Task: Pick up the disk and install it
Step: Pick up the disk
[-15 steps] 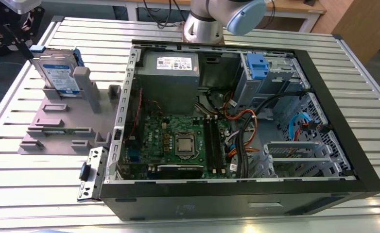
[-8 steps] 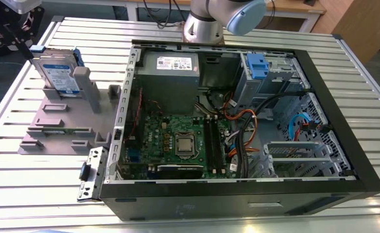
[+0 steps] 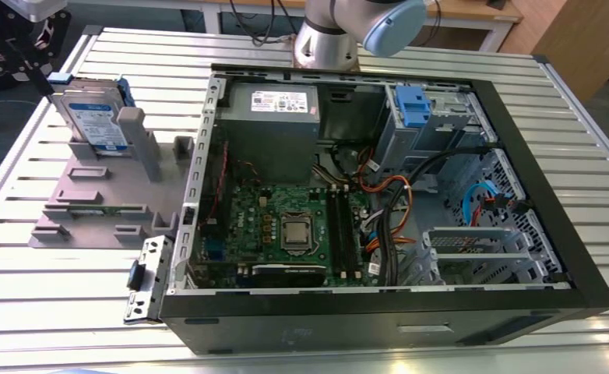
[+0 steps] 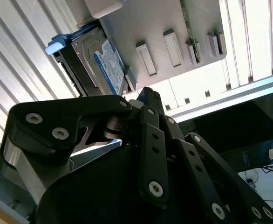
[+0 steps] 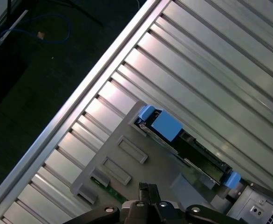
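The disk stands on edge in a grey holder on the slatted table, at the exterior view's left, beside the open computer case. Its label faces the exterior camera and a blue bracket frames it. In the second wrist view the disk lies beyond my gripper, whose black fingers meet at one tip, shut with nothing between them. In the first wrist view the disk's upper edge shows with blue tabs at both ends, and my gripper hangs over the holder, apart from the disk.
Inside the case are a grey power supply, a motherboard, loose cables and a drive bay with a blue latch. The arm's base stands behind the case. The table edge drops to dark floor.
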Available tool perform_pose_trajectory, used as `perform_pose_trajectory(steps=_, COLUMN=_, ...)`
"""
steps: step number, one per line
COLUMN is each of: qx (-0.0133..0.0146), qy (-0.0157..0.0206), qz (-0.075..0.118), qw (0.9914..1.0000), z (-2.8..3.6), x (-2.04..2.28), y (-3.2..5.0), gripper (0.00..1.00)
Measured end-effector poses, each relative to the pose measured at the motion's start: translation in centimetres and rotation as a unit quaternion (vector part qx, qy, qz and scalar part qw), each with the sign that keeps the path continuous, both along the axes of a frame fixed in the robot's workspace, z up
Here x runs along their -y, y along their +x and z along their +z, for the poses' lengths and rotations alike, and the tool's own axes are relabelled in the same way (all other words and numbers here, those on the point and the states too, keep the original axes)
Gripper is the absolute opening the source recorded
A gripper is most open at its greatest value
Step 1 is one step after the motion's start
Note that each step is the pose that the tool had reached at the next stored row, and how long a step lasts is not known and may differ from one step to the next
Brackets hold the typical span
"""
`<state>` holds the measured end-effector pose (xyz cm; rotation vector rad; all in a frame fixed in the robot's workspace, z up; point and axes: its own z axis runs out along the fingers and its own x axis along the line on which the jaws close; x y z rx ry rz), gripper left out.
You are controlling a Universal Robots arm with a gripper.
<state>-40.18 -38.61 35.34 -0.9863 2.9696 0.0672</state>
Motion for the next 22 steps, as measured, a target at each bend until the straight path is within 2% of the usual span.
perform_pose_trajectory(steps=22, qx=0.0, qy=0.0, qz=0.014, qw=0.9999, z=0.0, x=0.0, y=0.0, gripper=0.11)
